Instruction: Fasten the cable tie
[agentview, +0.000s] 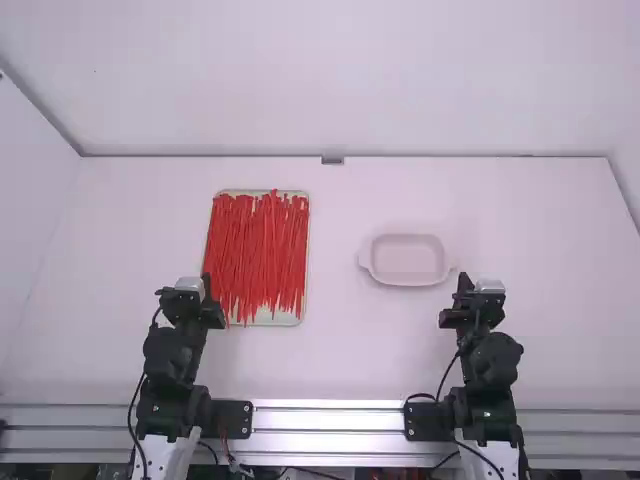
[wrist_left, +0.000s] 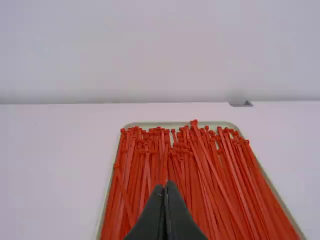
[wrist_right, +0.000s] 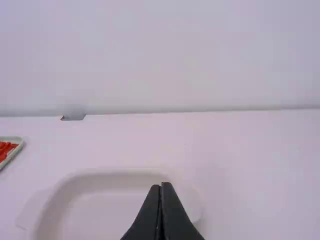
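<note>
A thick pile of red cable ties lies lengthwise in a pale flat tray left of the table's middle; the same ties and tray rim appear in the left wrist view. My left gripper is shut and empty, held at the tray's near left corner, its closed fingertips over the near ends of the ties. My right gripper is shut and empty too, its tips just short of a white dish.
An empty white oval dish with small handles sits right of the tray, its rim close ahead of the right gripper. A small grey bracket marks the table's far edge at the back wall. White walls close in the sides.
</note>
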